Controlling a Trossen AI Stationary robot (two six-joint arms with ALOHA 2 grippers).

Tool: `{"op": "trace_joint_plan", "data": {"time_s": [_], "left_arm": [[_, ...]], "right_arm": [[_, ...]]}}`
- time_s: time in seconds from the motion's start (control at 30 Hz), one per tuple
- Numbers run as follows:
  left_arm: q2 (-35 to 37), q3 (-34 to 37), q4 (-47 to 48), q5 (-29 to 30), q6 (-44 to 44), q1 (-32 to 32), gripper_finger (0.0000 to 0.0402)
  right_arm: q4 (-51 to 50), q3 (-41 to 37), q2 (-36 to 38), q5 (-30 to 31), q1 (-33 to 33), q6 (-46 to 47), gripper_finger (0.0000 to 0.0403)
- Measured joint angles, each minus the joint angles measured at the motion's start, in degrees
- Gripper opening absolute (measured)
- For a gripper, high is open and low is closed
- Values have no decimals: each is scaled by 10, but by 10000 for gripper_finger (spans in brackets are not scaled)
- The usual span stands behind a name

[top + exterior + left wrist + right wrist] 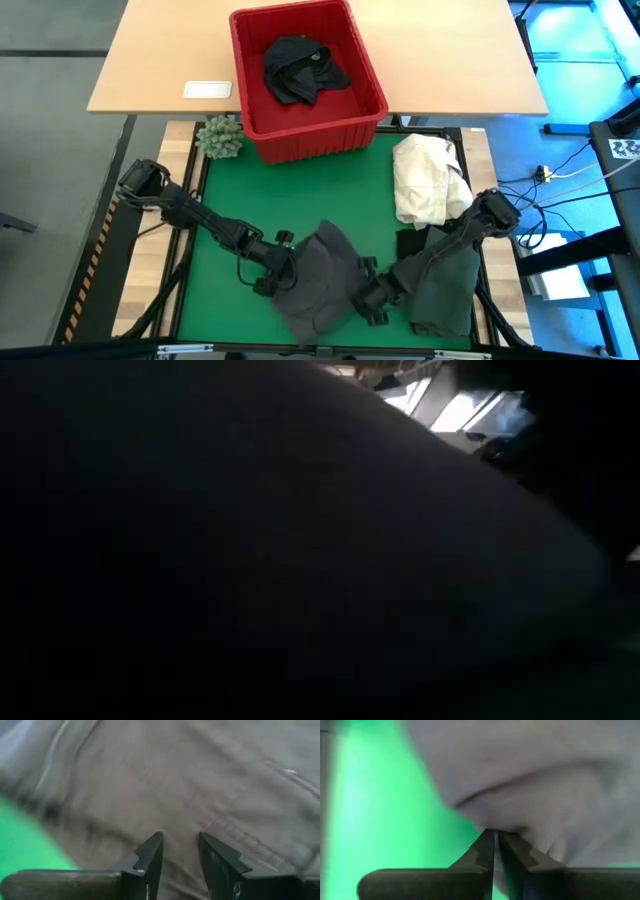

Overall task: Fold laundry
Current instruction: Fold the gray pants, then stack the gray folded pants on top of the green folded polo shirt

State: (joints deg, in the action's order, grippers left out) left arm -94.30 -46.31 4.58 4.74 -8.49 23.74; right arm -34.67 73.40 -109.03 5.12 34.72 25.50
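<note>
A dark grey garment (pixel 325 280) lies crumpled on the green mat (pixel 240 200) near the front edge. My left gripper (pixel 272 283) is at its left edge, open, with grey cloth (pixel 175 780) under and beyond the fingertips (pixel 180 840). My right gripper (pixel 372 303) is at the garment's right near side, shut on it (pixel 496 834). A dark green garment (pixel 450 290) lies flat under the right arm. Another black garment (pixel 300 68) lies in the red basket (pixel 315 135). In the low view, dark cloth close to the camera hides nearly everything. My left gripper stands with its fingers (pixel 152 852) apart over the grey garment's left edge, slanting down; I cannot tell whether they touch the cloth. My right gripper pinches a raised fold of the grey garment's edge (pixel 507 827) between its two fingers, coming steeply from above. The rest of the garment lies slack on the mat.
A cream-white cloth heap (pixel 425 180) lies on the mat's right side, with a small black cloth (pixel 410 243) next to it. A small green tuft (pixel 220 137) sits at the mat's far left corner. A white card (pixel 207 89) lies on the wooden table behind.
</note>
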Motion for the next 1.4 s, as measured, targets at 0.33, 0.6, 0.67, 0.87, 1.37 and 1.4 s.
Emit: {"op": "trace_joint_plan", "data": {"time_s": [0.33, 0.6, 0.67, 0.87, 1.37, 1.4], "left_arm": [[0, 0, -57, 6, -2, 41, 119], [49, -22, 43, 85, -4, 41, 119], [74, -22, 72, 103, -5, 42, 119], [138, -2, 86, 114, -31, 51, 119], [243, 219, -117, 173, -298, 82, 119], [243, 222, -116, 173, -313, 82, 119]], "right_arm": [[-120, 0, 0, 84, -120, -32, 32], [-140, 0, 49, 48, -176, -73, 33], [-140, 0, 70, 48, -171, -74, 33], [-139, 0, 121, 74, -128, -47, 33], [144, -225, 227, 46, -62, 104, 33], [189, -254, 241, 36, -66, 122, 33]]}}
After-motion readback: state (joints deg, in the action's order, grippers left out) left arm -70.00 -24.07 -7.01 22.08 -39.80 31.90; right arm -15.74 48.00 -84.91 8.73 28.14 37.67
